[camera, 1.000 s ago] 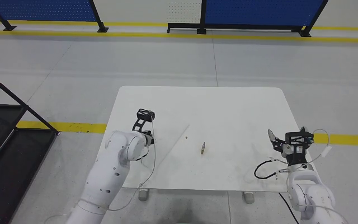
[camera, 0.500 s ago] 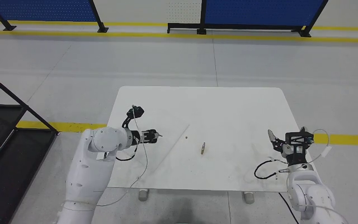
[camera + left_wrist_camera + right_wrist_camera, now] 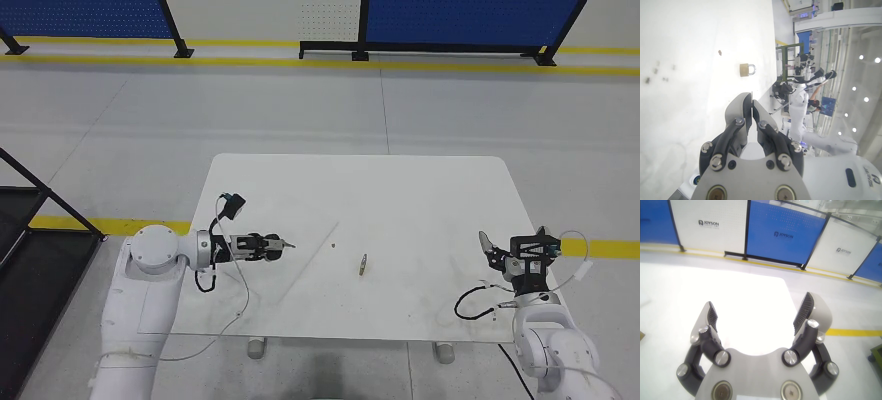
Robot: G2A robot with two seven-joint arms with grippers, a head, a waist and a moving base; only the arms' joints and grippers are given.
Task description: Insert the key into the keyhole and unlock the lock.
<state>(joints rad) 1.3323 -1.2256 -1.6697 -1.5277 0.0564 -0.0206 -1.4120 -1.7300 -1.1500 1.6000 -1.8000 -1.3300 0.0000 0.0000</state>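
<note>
A small brass padlock (image 3: pixel 362 263) with a silver shackle stands upright near the middle of the white table (image 3: pixel 400 190); it also appears in the left wrist view as the padlock (image 3: pixel 747 69). My left gripper (image 3: pixel 281 243) hovers left of it, pointing toward it, some way off. Its fingers (image 3: pixel 738 106) are shut on a thin metal key (image 3: pixel 752 95), seen edge-on and poking out past the tips. My right gripper (image 3: pixel 513 250) sits by the table's right front edge, far from the lock. The right gripper (image 3: pixel 759 308) is open and holds nothing.
A tiny brown speck (image 3: pixel 332 241) lies on the table between the left gripper and the padlock, seen closer as the speck (image 3: pixel 720 52). A thin pale line (image 3: pixel 305 262) crosses the tabletop there. Blue and white fence panels (image 3: pixel 460 20) stand far behind.
My left arm has swung up from a low, downward-pointing pose and now stretches level across the table, its gripper pointing right toward the padlock. The right arm and the padlock have not moved.
</note>
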